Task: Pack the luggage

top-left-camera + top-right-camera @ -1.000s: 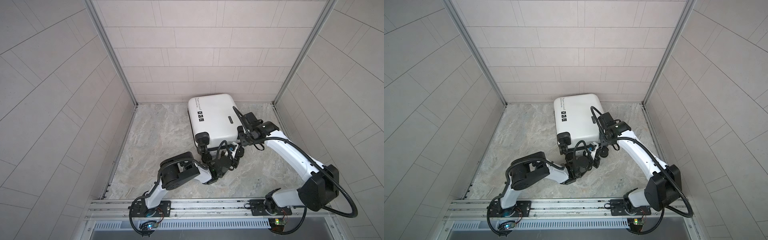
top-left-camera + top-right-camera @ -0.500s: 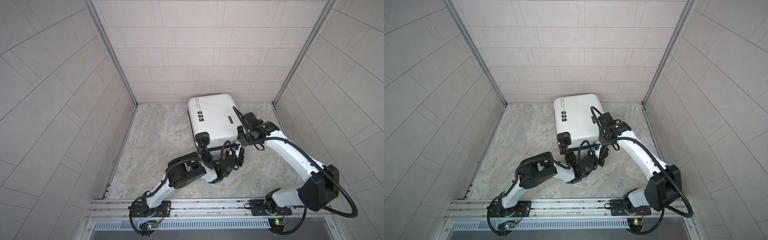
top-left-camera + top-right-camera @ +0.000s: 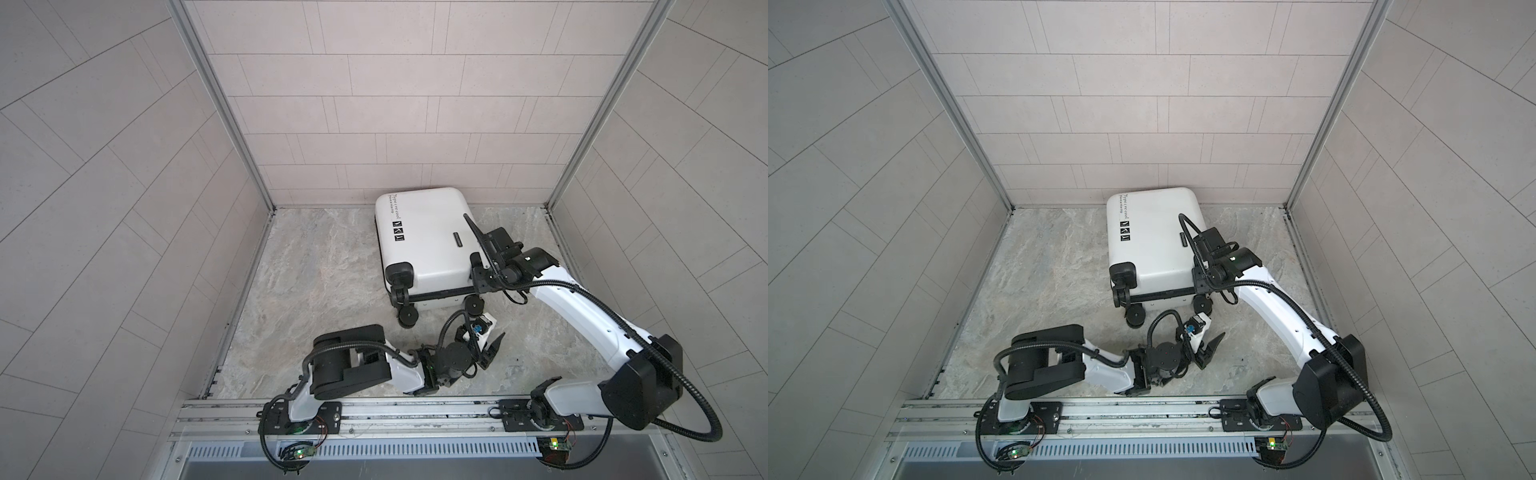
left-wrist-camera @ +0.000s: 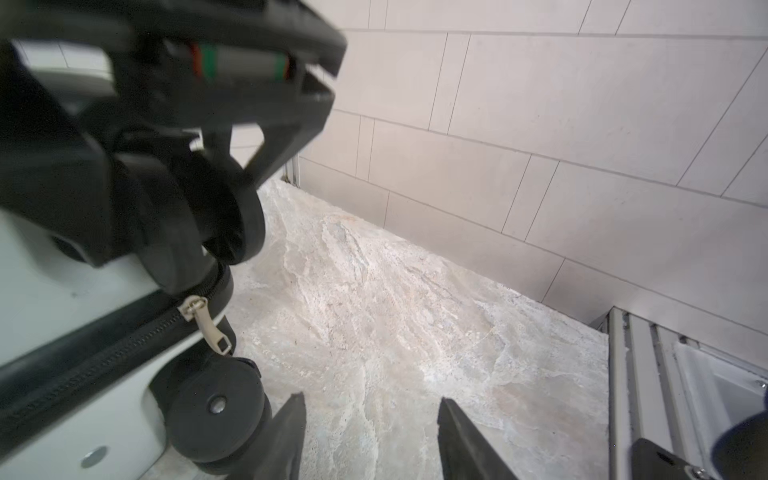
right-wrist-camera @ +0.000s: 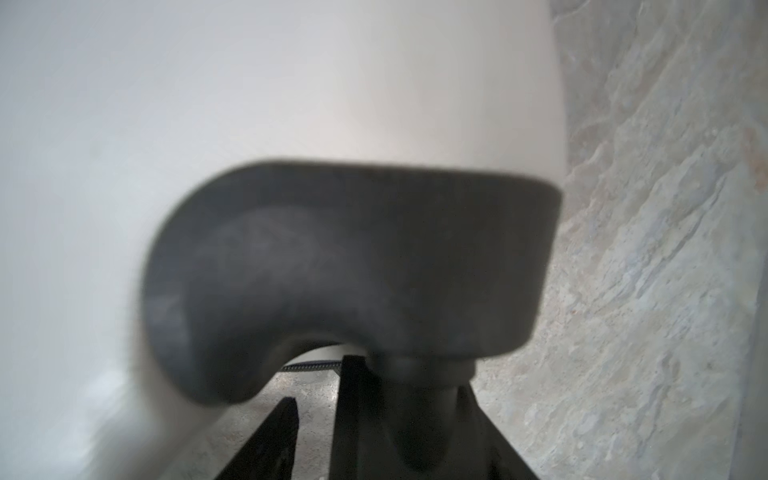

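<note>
Change: left pincer (image 4: 370, 440) has backed off the wheel end of the luggage (image 3: 424, 237) and now stands released, nothing in it. The zipper pull (image 4: 205, 328) hangs free at the corner, and the band is shut where visible. My read: zip run done, pack nearly finished. The luggage hasn't moved: flat on the bench (image 3: 324, 266), closed, far end at the back wall. The right pincer (image 3: 478, 277) sits over 1 corner wheel mount; can't tell if it grips. Count: 1 luggage, 4 wheels (image 3: 407, 318), 1 pull, 2 pincers.
</note>
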Robot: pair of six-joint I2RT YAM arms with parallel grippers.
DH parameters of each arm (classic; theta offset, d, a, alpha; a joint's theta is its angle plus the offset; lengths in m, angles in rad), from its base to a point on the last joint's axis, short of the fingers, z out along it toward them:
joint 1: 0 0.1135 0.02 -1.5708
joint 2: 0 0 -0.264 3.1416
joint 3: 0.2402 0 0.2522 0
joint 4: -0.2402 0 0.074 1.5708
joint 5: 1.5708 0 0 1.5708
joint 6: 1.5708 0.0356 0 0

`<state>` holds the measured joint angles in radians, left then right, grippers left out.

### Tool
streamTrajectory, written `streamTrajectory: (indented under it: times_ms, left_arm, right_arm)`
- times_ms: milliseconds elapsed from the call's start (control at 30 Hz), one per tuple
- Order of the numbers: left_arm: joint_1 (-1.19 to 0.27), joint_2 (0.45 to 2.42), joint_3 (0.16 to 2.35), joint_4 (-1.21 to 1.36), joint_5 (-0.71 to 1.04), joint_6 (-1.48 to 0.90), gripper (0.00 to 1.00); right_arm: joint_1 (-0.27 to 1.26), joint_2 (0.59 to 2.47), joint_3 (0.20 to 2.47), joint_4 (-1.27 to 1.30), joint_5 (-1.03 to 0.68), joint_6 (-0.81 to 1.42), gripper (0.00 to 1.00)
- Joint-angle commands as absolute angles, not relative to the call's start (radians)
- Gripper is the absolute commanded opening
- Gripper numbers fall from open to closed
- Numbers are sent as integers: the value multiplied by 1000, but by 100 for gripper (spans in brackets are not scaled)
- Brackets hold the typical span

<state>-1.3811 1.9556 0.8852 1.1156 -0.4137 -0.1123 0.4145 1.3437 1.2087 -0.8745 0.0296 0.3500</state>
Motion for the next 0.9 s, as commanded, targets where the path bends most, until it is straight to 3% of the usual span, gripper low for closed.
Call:
streamTrajectory:
  times_ms: [0,133,400,567,800,867]
  left_arm:
    - [-1406,1840,837,1021,-524,-31,56]
    - [-1434,1671,813,791,-610,-1,56]
    - [-1436,1375,907,156,-857,-163,58]
    - [-1423,1195,996,-303,-1029,-387,66]
    - [-1272,1018,1048,-758,-875,-687,75]
    - [-1233,986,1026,-792,-819,-719,84]
  right_arm:
    - [416,1292,1204,-858,38,351,72]
    - [402,1256,1198,-855,53,351,79]
    - [372,1195,1166,-833,90,344,84]
    - [337,1155,1132,-813,94,344,85]
    - [284,1105,1070,-781,67,341,87]
    - [267,1100,1055,-774,46,341,88]
